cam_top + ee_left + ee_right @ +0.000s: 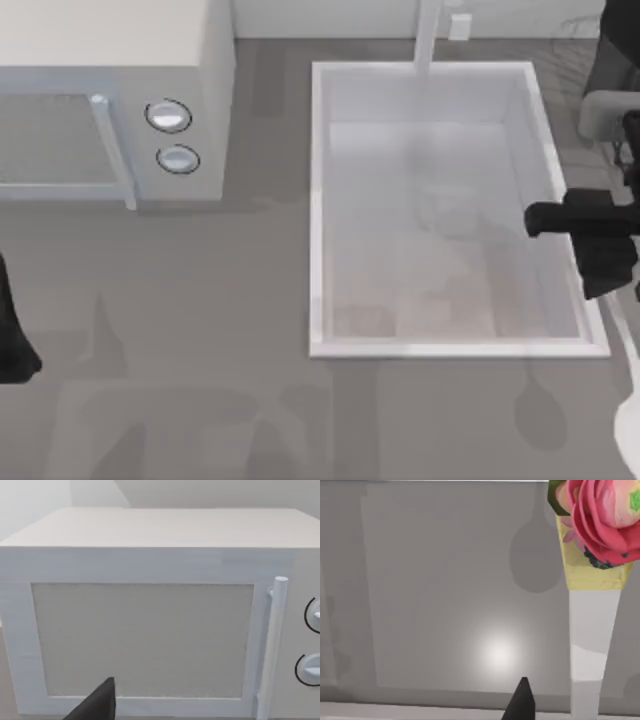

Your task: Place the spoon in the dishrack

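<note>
The spoon (592, 605) hung close under the right wrist camera, pale handle running up to the yellow neck and the red, flower-like end, with its own shadow lying apart from it on the grey surface below. I judged from that gap that it was off the surface and carried. The right end effector (560, 222) was over the right rim of the sink (318, 200), about halfway between its near and far ends. Whether it was clenched on the handle I could not tell, so you should not have taken the hold for granted.

That was the first risk: a thin, smooth handle can pivot or slide if it is held off-centre, and the heavy red end would then swing down. With the basin directly beside the arm, a slip there would have dropped the spoon into the sink rather than the dishrack.

The second was the sink wall, since a low sweep could have caught the dangling end on the rim and knocked it loose.

Your left end effector (12, 340) sat parked at the left edge of the tabletop (200, 300), facing the microwave (120, 60), its state also beyond telling. It was well apart and unlikely to interfere.
</note>
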You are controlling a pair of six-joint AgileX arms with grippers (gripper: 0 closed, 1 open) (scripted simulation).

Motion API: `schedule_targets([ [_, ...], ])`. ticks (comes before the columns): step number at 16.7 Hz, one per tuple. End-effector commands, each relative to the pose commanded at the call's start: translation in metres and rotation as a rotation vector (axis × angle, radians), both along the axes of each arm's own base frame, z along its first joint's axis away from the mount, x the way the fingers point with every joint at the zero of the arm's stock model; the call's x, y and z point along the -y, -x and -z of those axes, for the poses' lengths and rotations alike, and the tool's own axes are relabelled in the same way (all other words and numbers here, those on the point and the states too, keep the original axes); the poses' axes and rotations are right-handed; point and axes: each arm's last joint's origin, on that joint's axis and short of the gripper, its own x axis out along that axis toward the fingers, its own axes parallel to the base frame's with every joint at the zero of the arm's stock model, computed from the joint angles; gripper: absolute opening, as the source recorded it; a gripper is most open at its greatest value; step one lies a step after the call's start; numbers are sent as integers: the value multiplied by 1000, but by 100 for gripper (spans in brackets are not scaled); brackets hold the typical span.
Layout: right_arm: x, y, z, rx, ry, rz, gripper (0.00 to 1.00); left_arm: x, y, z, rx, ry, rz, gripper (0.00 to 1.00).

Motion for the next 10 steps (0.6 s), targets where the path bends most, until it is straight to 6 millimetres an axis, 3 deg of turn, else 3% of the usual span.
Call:
schedule_targets([
  [4, 41, -23, -12, 194, -180, 88, 0, 0, 0, 0, 0, 0, 0, 100],
  [7, 90, -40, -24, 446, -291, 156, 0, 0, 0, 0, 0, 0, 0, 100],
  [10, 146, -40, -43, 775, -314, 187, 0, 0, 0, 0, 0, 0, 0, 100],
])
